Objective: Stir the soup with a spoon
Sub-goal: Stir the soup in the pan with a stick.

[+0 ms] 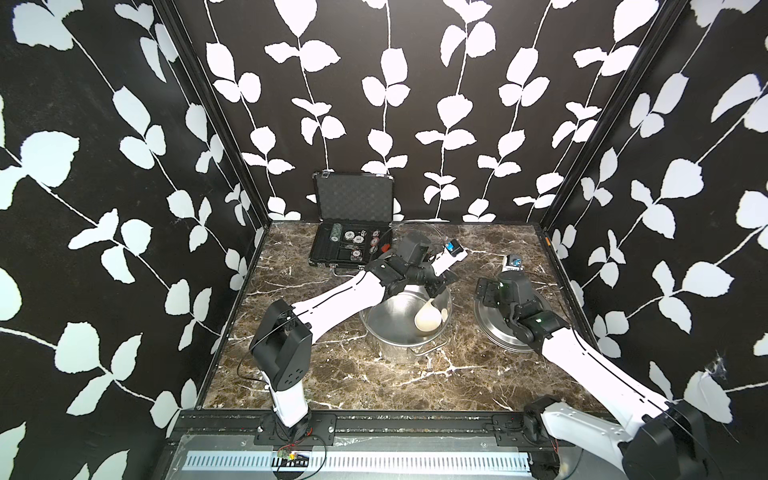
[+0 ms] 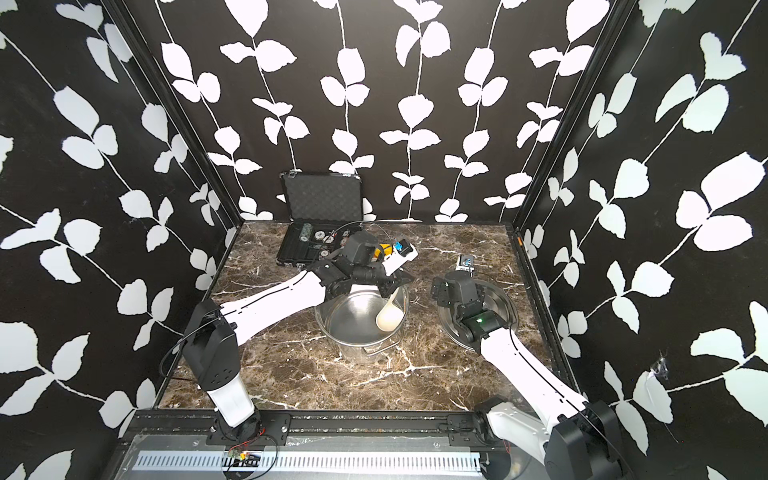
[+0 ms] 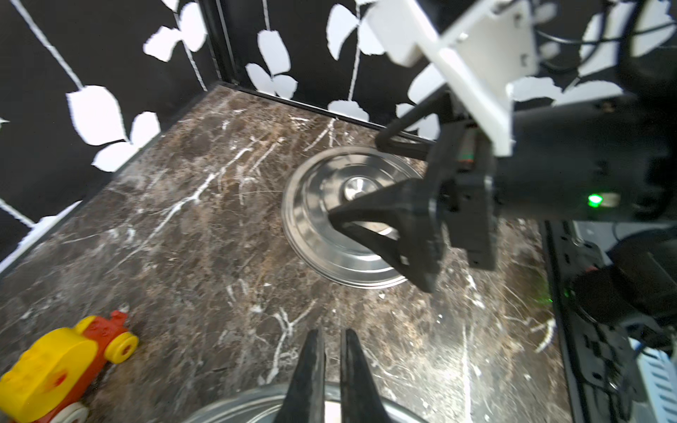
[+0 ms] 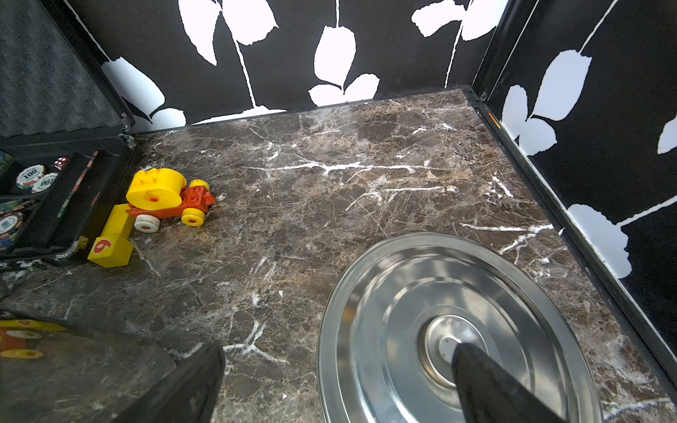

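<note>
A tall steel pot [image 1: 376, 328] [image 2: 340, 320] stands mid-table; no soup liquid shows inside it. The white spoon [image 1: 428, 321] [image 2: 388, 320] hangs with its bowl inside the pot near the right wall. My left gripper [image 1: 435, 290] [image 2: 391, 289] is shut on its handle above the far rim. In the left wrist view the fingers [image 3: 313, 370] stand close together over the pot rim [image 3: 234, 406], with a white sliver of spoon [image 3: 332, 412] between them. My right gripper [image 4: 339, 351] [image 3: 353, 179] hangs open over the flat steel lid [image 4: 403, 293] [image 1: 490, 332], one finger above its knob [image 4: 436, 337].
An open black case [image 1: 349, 245] of poker chips stands at the back left. A yellow and red toy vehicle [image 4: 165, 197] [image 3: 55, 366] and a yellow block [image 4: 110, 245] lie behind the pot. Patterned walls close in the back and both sides of the marble table [image 1: 332, 395].
</note>
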`<state>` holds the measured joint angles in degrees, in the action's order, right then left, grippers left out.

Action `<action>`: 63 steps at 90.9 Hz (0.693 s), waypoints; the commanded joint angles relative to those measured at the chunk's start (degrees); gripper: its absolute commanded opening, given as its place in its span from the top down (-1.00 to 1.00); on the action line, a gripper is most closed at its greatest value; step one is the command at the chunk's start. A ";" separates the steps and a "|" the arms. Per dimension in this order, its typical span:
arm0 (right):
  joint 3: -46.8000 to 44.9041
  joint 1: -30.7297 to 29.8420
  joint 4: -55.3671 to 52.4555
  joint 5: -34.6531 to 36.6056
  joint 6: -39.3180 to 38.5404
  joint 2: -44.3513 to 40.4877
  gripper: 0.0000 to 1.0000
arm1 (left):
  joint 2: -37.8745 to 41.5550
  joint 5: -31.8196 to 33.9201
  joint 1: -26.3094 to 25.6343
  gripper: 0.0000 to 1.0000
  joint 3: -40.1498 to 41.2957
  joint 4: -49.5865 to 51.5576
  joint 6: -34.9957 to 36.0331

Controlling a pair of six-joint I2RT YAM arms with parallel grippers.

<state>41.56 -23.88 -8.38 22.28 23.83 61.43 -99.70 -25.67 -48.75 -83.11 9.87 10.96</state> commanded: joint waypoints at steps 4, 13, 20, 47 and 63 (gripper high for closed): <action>-0.32 0.27 1.76 0.84 0.51 0.06 -0.98 | 7.20 -1.62 -2.12 1.00 4.33 3.77 4.81; 0.06 0.30 1.88 0.58 0.51 0.75 -0.98 | 10.47 -0.65 -2.66 1.00 8.22 5.47 5.85; 0.39 0.30 2.01 0.40 0.43 1.19 -0.98 | 13.24 0.14 -2.80 1.00 10.89 7.74 6.73; 1.62 0.30 2.59 -0.70 1.02 3.11 -0.98 | 23.44 7.63 -2.72 1.00 18.02 14.85 11.51; 2.58 0.28 2.08 -1.33 1.32 3.60 -0.98 | 26.27 10.59 2.08 1.00 20.00 13.68 12.86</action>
<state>42.04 -23.88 -7.81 21.50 24.29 64.79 -75.68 -18.15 -50.35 -64.40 23.33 21.69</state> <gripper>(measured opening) 0.989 0.095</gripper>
